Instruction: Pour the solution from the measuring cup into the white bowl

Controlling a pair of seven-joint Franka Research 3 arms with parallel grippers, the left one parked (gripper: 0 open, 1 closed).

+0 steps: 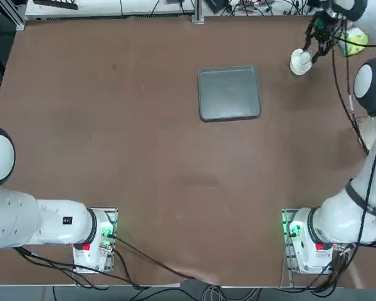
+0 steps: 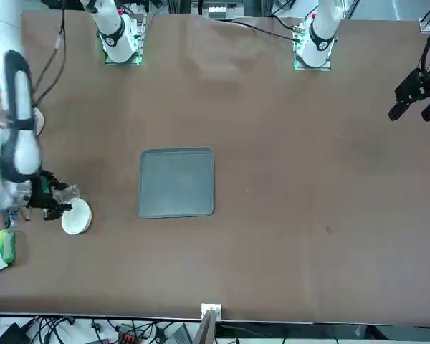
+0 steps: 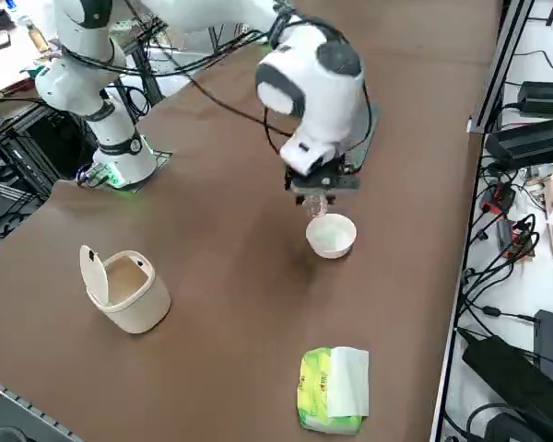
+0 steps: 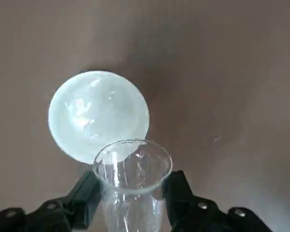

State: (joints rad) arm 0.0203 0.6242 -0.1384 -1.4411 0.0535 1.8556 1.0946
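My right gripper [image 4: 133,195] is shut on the measuring cup [image 4: 132,166], a small clear glass held between the two black fingers [image 4: 87,193]. The cup's open mouth hangs just over the near rim of the white bowl [image 4: 97,116]. From the right side, the cup [image 3: 315,207] hangs under the gripper [image 3: 318,189], just above the bowl [image 3: 332,236]. Across the table, the cup [image 2: 68,192] is held just above the bowl [image 2: 76,216]. Overhead, the bowl [image 1: 300,61] stands at the far right of the table under the gripper [image 1: 318,36].
A grey tray [image 1: 229,93] lies mid-table, to the left of the bowl. A white cylindrical container [image 3: 127,291] with its lid flipped up stands nearer the table's right edge. A yellow-green lump [image 3: 332,389] lies by that edge too.
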